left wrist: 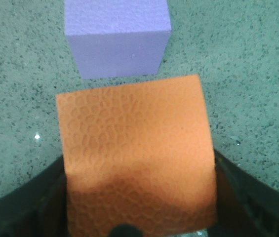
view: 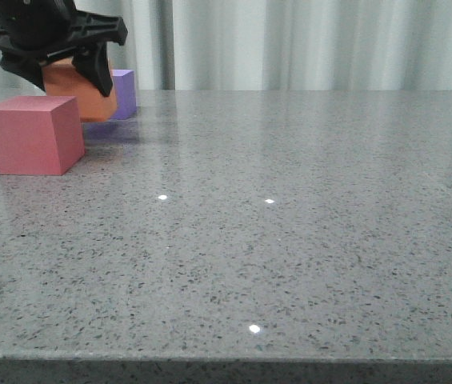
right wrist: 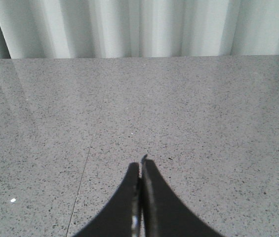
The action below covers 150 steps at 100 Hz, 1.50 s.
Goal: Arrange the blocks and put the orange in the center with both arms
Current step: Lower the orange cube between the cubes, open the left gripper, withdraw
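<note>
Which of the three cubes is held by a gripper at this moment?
The orange cube, clamped in the left gripper. The pinkish-red cube and the purple cube stand free on the table.

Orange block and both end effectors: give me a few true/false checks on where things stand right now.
1. The left end effector holds the orange block. True.
2. The orange block sits between the red and purple blocks in a finished row. False: it is still gripped, in front of the purple block, with the red block nearer the camera in the front view.
3. The right end effector is shut and holds nothing. True.
4. The right end effector hovers over the red block. False: its wrist view shows only bare table and curtain.
5. The purple block is stacked on the red one. False: both stand on the table, apart.
</note>
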{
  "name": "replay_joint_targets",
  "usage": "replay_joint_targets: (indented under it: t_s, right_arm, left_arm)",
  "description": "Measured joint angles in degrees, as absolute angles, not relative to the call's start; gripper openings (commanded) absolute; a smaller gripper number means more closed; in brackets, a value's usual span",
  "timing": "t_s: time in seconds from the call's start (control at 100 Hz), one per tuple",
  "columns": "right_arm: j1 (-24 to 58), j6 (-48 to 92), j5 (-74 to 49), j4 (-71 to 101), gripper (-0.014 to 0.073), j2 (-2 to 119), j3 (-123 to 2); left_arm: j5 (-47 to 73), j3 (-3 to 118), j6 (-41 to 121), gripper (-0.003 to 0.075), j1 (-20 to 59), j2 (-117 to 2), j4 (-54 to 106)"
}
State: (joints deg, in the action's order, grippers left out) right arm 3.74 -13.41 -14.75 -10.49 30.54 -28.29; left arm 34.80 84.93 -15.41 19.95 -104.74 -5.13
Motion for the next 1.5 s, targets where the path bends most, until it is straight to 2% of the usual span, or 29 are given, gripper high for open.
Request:
replay_joint_targets:
  t_s: [0.6,0.68,0.8,0.86,1.02,1.19,1.37,1.5]
  right_arm:
    - [3.7,-13.4,-14.8,-10.5,-0.0069,30.5,-28.3]
    - [3.7,-13.4,-14.8,-10.5,-0.0069,30.5,-28.3]
    - [3.7,-13.4,-14.8,-10.5,-0.0069,30.5,-28.3]
    - [3.7,-13.4,-14.8,-10.5,-0.0069,30.5,-28.3]
    - [3.7,-13.4,-14.8,-10.5,-0.0069,30.5,-28.3]
    - [3.7,-13.4,-14.8,-10.5,-0.0069,30.5,-28.3]
    - [3.7,-13.4,-14.8,-10.5,-0.0069,30.5,-28.3]
    - [3.7,-13.4,-14.8,-10.5,-0.0069,30.5,-28.3]
  left_arm:
    - [33.9,84.9,-15.4,0.0309,19.9,-107.0,-7.9]
    - [33.9,84.9,-15.4,0.0393,19.9,-107.0,-7.9]
    - [33.9,84.9,-15.4,0.0638,19.9,-107.0,-7.8]
    - [34.0,84.9,-15.4,0.0711,19.9,-107.0,-7.7]
    - [34.2,84.9,-15.4,0.0648,19.9,-107.0,-7.5]
    - [34.3,85.2,-15.4,0.0640,19.9,-105.6,-7.5]
    - [33.5,83.8,-15.4,0.0640,19.7,-97.0,-6.6]
    - [30.5,78.4,-15.4,0.0640,18.6,-88.1,-6.3]
